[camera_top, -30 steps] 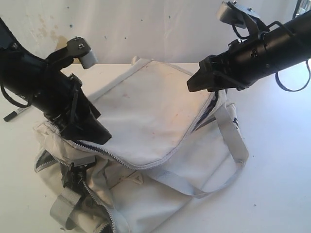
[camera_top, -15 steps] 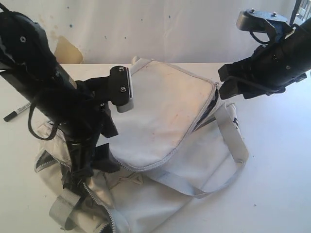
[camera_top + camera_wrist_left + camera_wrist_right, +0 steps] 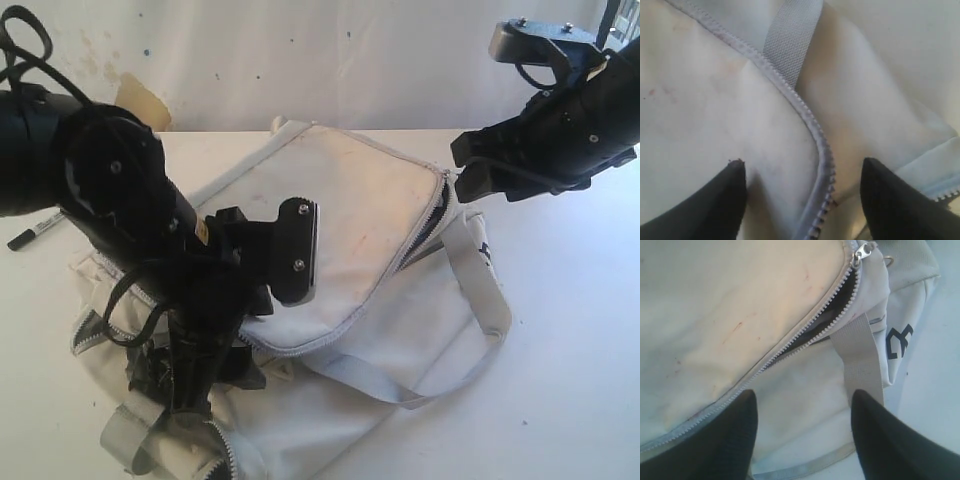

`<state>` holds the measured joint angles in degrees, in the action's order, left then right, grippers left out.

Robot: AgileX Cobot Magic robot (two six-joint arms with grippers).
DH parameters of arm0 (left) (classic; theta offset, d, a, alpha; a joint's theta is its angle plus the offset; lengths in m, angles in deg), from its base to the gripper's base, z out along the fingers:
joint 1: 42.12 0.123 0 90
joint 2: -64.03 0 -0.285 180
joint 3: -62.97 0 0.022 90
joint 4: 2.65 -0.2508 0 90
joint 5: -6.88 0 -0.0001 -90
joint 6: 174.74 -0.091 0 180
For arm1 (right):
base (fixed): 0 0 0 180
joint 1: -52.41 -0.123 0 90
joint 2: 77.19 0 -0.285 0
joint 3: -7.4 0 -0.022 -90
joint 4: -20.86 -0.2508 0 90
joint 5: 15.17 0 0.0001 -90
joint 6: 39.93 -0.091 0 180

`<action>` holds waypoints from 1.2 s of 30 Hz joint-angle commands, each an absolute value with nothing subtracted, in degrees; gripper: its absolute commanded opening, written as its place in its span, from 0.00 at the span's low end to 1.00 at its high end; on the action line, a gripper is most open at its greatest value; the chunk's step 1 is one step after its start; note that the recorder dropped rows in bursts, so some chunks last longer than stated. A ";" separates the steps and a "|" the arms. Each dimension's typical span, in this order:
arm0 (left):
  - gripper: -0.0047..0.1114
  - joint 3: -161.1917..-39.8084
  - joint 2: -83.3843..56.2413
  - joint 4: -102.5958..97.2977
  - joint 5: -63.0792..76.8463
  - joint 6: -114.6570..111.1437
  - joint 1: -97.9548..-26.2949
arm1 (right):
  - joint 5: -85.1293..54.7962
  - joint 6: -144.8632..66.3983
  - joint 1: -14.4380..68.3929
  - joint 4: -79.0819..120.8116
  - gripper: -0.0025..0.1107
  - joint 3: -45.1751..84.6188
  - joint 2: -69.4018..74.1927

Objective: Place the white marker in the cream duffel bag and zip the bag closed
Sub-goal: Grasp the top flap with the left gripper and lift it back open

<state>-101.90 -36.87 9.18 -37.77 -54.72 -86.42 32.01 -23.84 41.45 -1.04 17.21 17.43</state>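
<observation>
Exterior view: cream duffel bag (image 3: 340, 200) is lying in the middle of the white table (image 3: 570, 380), its top flap partly unzipped along the near edge and the right end. White marker (image 3: 32, 231) is lying on the table off the bag's left end, partly hidden behind my left arm and outside the bag. My left arm (image 3: 150, 220) is reaching down over the bag's near-left corner; its fingertips show dark against the bag there. My right gripper (image 3: 470, 170) is hovering just over the bag's far-right corner; I cannot tell its spread from here.

Left wrist view: my left gripper (image 3: 802, 161) is standing wide apart and gripping nothing. Between the two black fingers (image 3: 715, 205) the zipper edge (image 3: 807, 112) of the flap is curving past, with a grey strap (image 3: 790, 40) beyond it.

Right wrist view: my right gripper is also spread wide and carrying nothing. It is looking down on the open zipper gap (image 3: 840, 297) showing black lining, the metal zipper pull (image 3: 860, 251) at the gap's end, and a dark logo (image 3: 900, 340) on the bag's end panel.
</observation>
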 commanded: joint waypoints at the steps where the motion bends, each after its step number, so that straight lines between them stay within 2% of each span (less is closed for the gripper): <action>1: 0.49 -100.93 -36.71 8.76 -34.33 -54.66 -87.42 | 30.97 -23.80 41.65 -0.53 0.48 17.24 16.91; 2: 0.44 -100.93 -36.71 9.33 -33.51 -54.66 -87.42 | 30.97 -23.80 41.65 -0.53 0.48 17.24 16.91; 3: 0.34 -100.93 -36.71 10.72 -32.66 -54.66 -87.42 | 30.98 -23.80 41.65 -0.43 0.48 17.24 16.91; 6: 0.19 -100.93 -36.71 11.01 -31.70 -54.66 -87.42 | 30.98 -23.80 41.65 -0.43 0.48 17.24 16.91; 8: 0.04 -100.93 -36.71 9.43 -31.38 -54.66 -87.42 | 30.98 -23.80 41.65 -0.43 0.48 17.24 16.91; 16: 0.04 -101.31 -34.59 9.14 -18.58 -40.80 -85.75 | 30.98 -23.80 41.65 -0.29 0.48 17.24 16.91; 21: 0.04 -102.73 -31.83 9.25 -13.69 -28.31 -79.58 | 30.86 -23.80 41.65 -0.31 0.48 17.24 16.91; 27: 0.04 -103.15 -31.05 13.76 -6.81 -13.56 -68.98 | 30.57 -23.80 41.65 -0.31 0.48 17.24 16.91; 36: 0.04 -103.15 -32.25 20.91 0.44 -10.79 -59.60 | 29.89 -23.80 41.65 -0.31 0.48 17.24 16.91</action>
